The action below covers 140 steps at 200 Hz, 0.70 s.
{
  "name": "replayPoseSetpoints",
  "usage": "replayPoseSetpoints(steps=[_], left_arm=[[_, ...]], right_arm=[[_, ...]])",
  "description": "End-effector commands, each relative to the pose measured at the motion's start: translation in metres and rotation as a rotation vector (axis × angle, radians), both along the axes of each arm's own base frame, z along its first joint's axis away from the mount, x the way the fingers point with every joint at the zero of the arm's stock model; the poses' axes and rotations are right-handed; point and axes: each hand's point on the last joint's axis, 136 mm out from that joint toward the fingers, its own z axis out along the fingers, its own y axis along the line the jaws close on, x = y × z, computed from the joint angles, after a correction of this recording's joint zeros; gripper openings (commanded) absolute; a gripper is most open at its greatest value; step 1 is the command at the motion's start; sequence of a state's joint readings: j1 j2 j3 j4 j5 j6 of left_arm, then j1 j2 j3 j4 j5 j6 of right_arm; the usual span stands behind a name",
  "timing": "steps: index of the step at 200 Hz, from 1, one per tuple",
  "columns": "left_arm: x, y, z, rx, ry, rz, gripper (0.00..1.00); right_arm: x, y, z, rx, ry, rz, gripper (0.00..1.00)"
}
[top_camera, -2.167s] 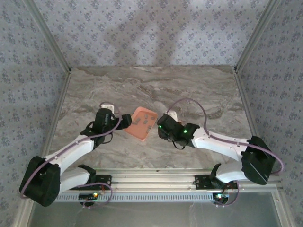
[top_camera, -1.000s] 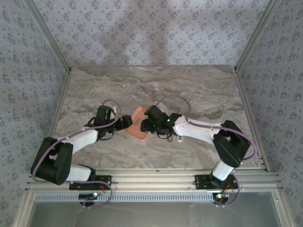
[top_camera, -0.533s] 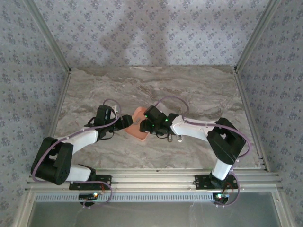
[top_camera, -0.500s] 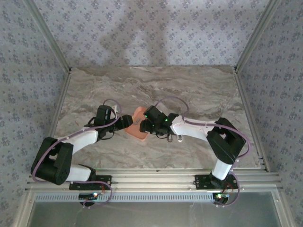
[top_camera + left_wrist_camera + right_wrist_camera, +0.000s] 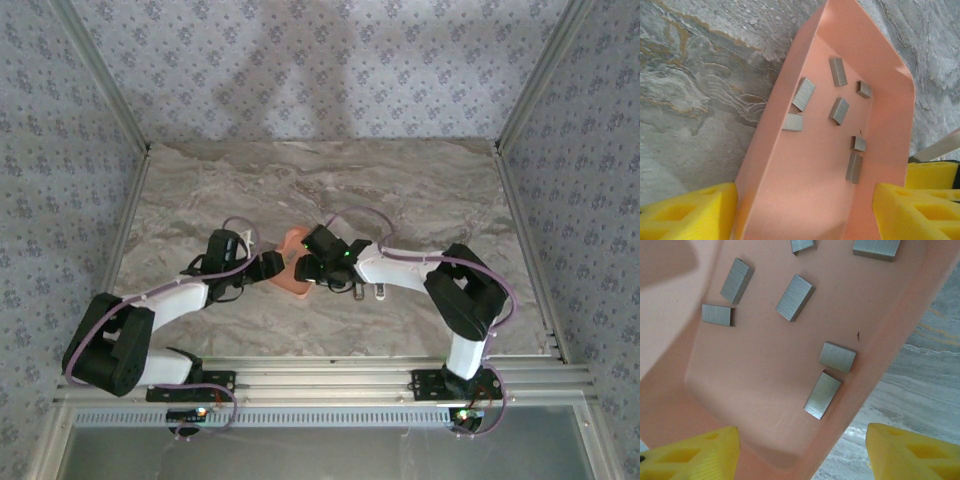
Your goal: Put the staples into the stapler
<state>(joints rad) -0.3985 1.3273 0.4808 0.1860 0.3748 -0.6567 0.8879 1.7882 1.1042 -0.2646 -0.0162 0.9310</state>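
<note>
Several short grey staples [image 5: 839, 110] [image 5: 794, 297] lie loose on the floor of the salmon-orange tray [image 5: 805, 190] [image 5: 755, 380] [image 5: 297, 289]. My left gripper [image 5: 805, 200] [image 5: 272, 266] is open, its yellow pads [image 5: 687, 212] flanking the tray's near end. My right gripper [image 5: 800, 440] [image 5: 306, 268] is open over the tray's corner. One of its pads is by the tray wall, the other pad [image 5: 912, 452] is over bare marble. The closest staple [image 5: 822, 395] lies just ahead of its jaws. A small pale piece, apparently the stapler [image 5: 380, 292], lies by the right forearm.
The marble table [image 5: 420, 200] stretches wide behind and to both sides of the tray. Patterned walls and metal rails [image 5: 120, 110] close it in. The two grippers almost meet over the tray, and purple cables loop above each wrist.
My right gripper swung left from beside the tray to over it, the arm unfolding at its elbow. The left gripper crept slightly right along the tray.
</note>
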Motion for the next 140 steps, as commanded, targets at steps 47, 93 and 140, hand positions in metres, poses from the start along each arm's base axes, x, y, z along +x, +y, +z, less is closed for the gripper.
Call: replayPoseSetpoints(steps=[47,93,140], left_arm=[[-0.014,-0.015,0.009,-0.039,-0.033,-0.058,0.71],[-0.024,-0.014,0.007,-0.029,-0.027,-0.065,0.71],[-0.035,-0.009,0.006,-0.026,-0.025,-0.066,0.71]], right_arm=[[0.003,0.006,0.003,-0.002,-0.003,0.014,0.66],[-0.002,0.004,-0.001,-0.019,0.004,0.022,0.65],[-0.01,0.007,-0.004,-0.029,0.017,0.046,0.63]])
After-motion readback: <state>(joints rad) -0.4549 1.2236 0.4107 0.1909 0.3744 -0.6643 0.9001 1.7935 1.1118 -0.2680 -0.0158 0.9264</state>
